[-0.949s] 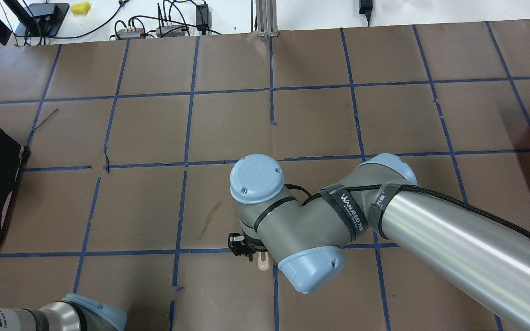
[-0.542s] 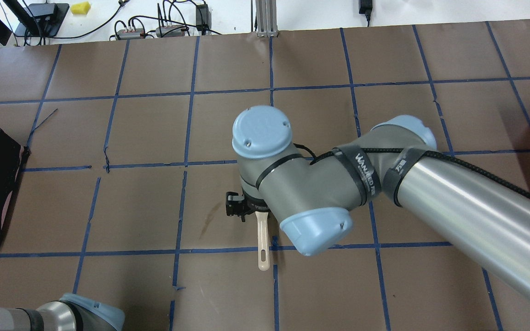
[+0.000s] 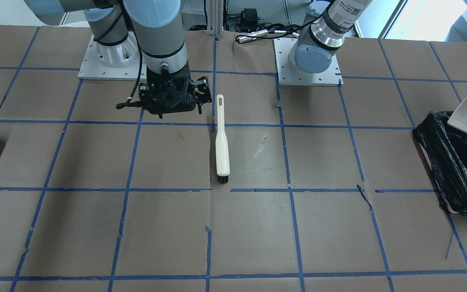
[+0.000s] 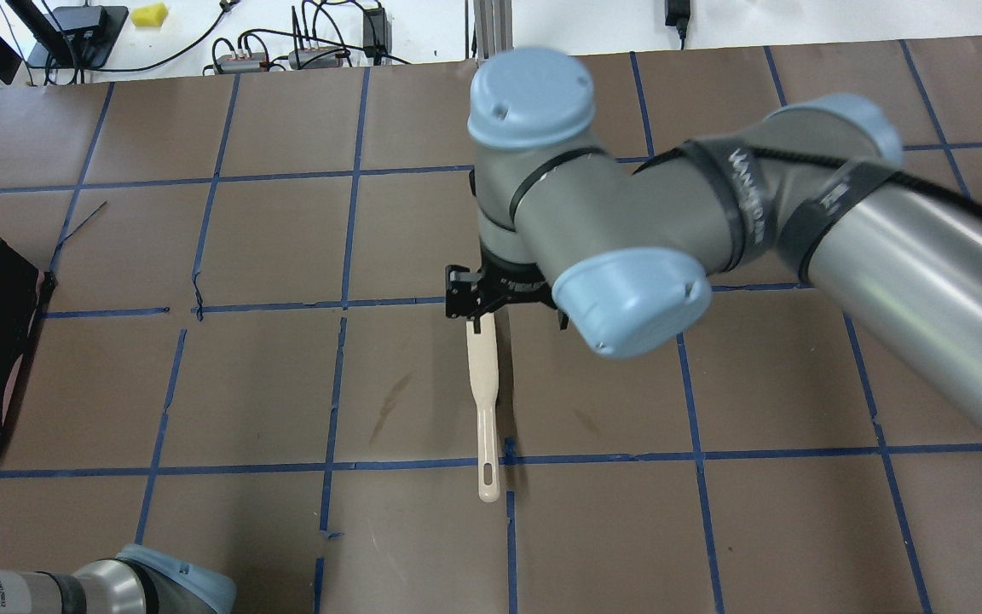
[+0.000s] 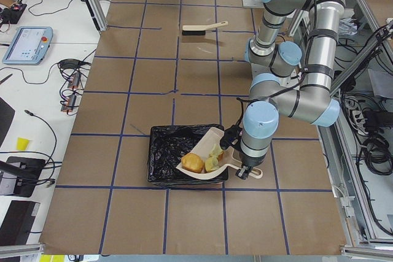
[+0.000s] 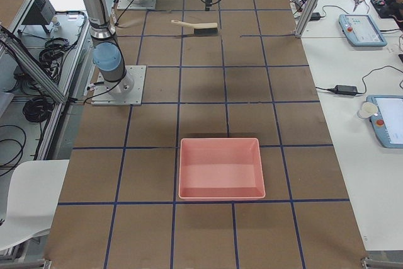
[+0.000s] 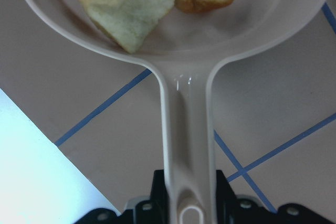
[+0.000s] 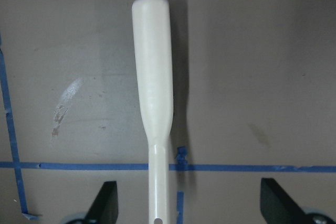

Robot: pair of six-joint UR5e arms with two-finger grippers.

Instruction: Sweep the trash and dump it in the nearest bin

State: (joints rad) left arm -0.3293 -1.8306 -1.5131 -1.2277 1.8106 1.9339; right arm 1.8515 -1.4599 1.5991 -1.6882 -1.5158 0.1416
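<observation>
Three trash lumps [image 5: 193, 162] are sitting in the dustpan [image 7: 187, 124], which the left pincer [image 7: 189, 192] is pinching by the handle over the bin [image 5: 164, 151] (black bag lining it), while the right pincer [image 8: 191, 203] is hanging spread above the brush [image 3: 222, 142] lying on the tabletop [image 3: 95, 227], well apart from the bin.

Overhead cam: behind robot, high, looks fwd & down; right arm [image 4: 627, 213] enters from 3 o'clock. Front cam: across table [image 3: 339, 243], faces robot, steep down, bases [image 3: 322, 75] at 12 o'clock. Side cams: far off at table ends, looking along it. Wrist cams: v. close. All but L wrist share brush [image 3: 222, 138]; L wrist & L side share dustpan [image 7: 186, 129].
</observation>
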